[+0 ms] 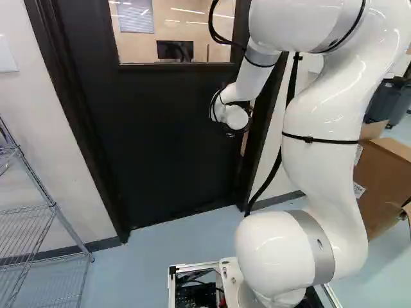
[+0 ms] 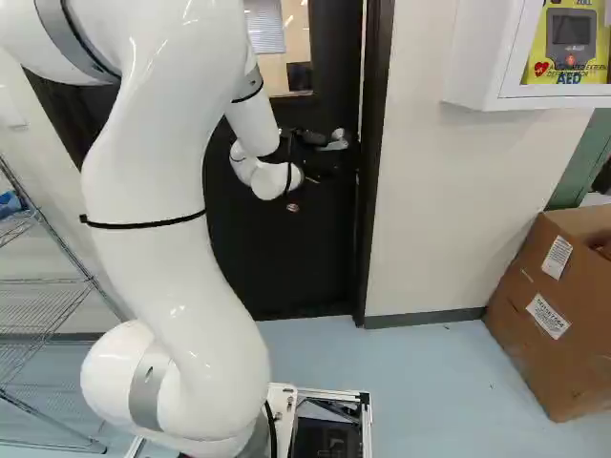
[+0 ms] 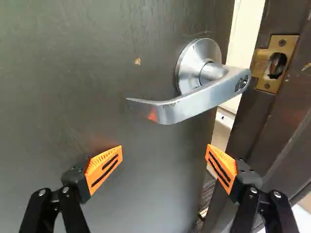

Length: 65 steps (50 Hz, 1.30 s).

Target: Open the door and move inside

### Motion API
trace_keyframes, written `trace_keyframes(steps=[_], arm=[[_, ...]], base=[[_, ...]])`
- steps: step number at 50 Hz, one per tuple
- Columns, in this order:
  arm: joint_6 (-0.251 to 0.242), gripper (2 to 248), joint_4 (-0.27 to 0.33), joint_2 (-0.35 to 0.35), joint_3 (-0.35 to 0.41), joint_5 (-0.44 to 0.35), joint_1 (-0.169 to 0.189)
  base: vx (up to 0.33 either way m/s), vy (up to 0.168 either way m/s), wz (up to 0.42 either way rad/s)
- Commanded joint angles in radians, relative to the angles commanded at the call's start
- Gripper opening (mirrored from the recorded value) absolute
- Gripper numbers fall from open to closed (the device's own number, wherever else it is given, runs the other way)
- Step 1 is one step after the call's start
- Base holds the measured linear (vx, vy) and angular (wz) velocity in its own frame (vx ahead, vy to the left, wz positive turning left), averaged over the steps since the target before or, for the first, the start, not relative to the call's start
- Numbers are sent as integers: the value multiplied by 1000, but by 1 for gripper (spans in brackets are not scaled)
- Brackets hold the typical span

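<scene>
Wrist view shows the door (image 3: 82, 102) ajar, with its lever handle (image 3: 194, 102) ahead of the gripper (image 3: 165, 154), which is released, its 2 fingers wide apart and nothing between them. Pushing straight on could snag the orange pad (image 3: 221, 167) nearer the door frame (image 3: 277, 116), since it seems lined up with the gap at the door's edge. Too short a push might let the door swing back and latch, and a base driving in off-centre could scrape the arm (image 1: 321, 154) against the frame.

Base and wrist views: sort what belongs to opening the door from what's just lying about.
For the job:
- door
- lever handle
- brass strike plate
- gripper

Just about:
- wire rack
- cardboard box
- white wall cabinet
</scene>
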<state>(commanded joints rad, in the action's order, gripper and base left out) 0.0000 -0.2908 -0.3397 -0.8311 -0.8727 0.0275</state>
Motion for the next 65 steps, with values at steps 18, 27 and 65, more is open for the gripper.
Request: trace_keyframes(steps=[18,27,65], arm=[[0,247,-3,-60,-73,0,-23],[0,247,-18,-90,-112,0,-35],[0,247,-22,-227,-287,0,-84]], base=[[0,0,0],[0,0,0],[0,0,0]])
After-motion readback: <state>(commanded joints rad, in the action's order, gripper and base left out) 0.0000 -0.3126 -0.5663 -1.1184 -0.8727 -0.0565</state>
